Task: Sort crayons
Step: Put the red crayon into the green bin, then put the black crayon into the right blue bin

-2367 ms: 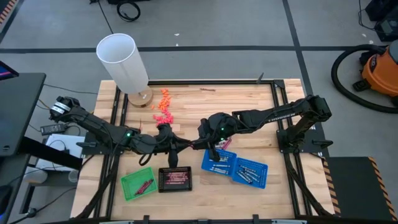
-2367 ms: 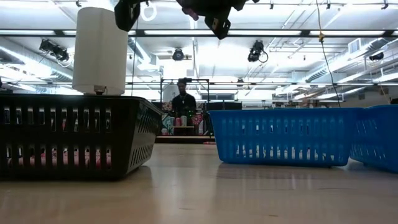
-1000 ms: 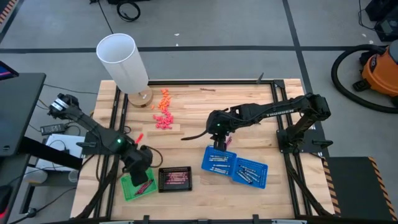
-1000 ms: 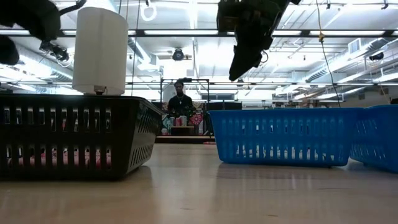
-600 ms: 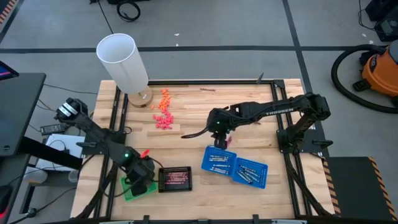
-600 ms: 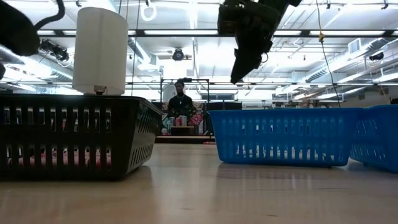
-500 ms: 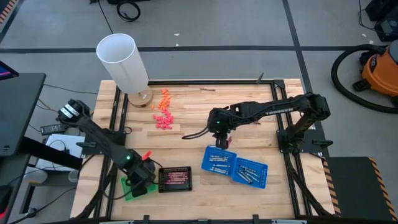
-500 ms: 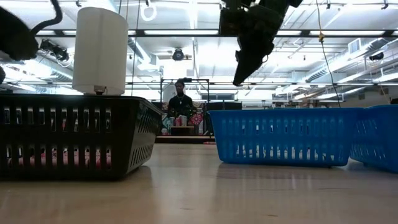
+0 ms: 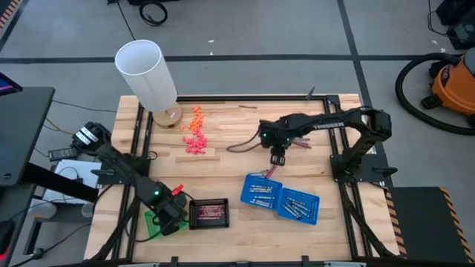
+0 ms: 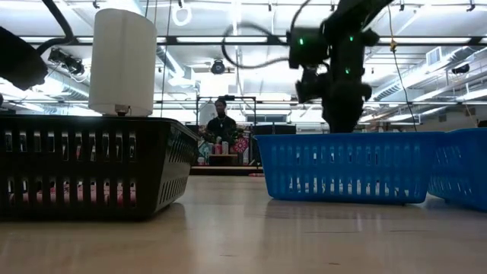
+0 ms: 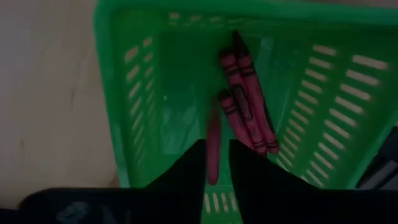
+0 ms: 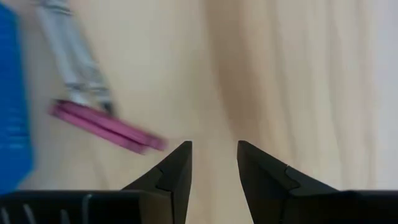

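Observation:
My left gripper [image 11: 217, 180] hangs in the green basket [image 11: 143, 93] at the table's near left, fingers pointing down and a little apart. A dark red crayon [image 11: 213, 143] stands on end between them. More dark red crayons [image 11: 245, 106] lie on the basket floor. My right gripper [image 12: 214, 155] is open over bare wood, on the far side of the blue basket [image 9: 260, 193]. Two magenta crayons [image 12: 106, 127] and two grey crayons [image 12: 71, 53] lie on the table by that basket, off to the side of its fingers. My left gripper has the red crayon's upper end [image 11: 213, 174] between its fingertips, coming from above. The crayon lies along one finger [image 11: 193, 177], with a gap to the other. Whether the fingers touch it, I cannot tell.
A black basket [image 9: 209, 213] holding reddish crayons stands between the green and blue ones. A second blue basket [image 9: 298, 205] holds grey crayons. A tall white cylinder [image 9: 146, 74] and a heap of orange-pink pieces [image 9: 195, 130] are at the far left. One dark stick [image 9: 247, 107] lies at the far edge.
My left gripper has gone toward the near edge and down into the green basket. My right gripper has swung from above the blue basket toward the table's right and far side, sinking lower and tipping steeper downward.

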`<state>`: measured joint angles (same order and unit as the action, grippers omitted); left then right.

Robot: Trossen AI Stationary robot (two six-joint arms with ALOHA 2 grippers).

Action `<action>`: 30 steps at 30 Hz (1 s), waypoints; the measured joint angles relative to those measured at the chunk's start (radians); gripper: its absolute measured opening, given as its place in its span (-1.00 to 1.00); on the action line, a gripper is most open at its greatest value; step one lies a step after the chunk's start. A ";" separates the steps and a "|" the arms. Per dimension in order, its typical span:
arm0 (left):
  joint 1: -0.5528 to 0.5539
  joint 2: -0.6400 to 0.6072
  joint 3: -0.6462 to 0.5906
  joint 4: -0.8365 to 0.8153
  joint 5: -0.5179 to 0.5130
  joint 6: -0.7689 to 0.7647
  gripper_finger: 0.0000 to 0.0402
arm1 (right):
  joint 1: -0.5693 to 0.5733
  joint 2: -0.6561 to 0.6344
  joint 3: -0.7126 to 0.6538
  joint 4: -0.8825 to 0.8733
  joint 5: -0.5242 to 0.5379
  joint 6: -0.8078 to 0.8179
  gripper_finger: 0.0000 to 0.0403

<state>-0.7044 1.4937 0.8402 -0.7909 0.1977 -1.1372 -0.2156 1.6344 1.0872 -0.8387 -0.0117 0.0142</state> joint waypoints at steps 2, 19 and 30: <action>-0.001 0.000 0.000 0.013 0.001 -0.023 -0.49 | -0.040 0.000 -0.018 -0.012 0.007 -0.009 -0.32; 0.000 -0.116 0.000 0.024 -0.030 -0.135 -0.12 | -0.276 0.000 -0.078 -0.183 0.058 -0.002 -0.34; 0.001 -0.261 0.000 0.039 -0.152 -0.146 -0.17 | -0.377 0.000 -0.130 -0.171 0.120 -0.120 -0.34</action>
<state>-0.7033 1.2331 0.8406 -0.7515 0.0459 -1.2827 -0.5925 1.6341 0.9569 -1.0095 0.1086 -0.1054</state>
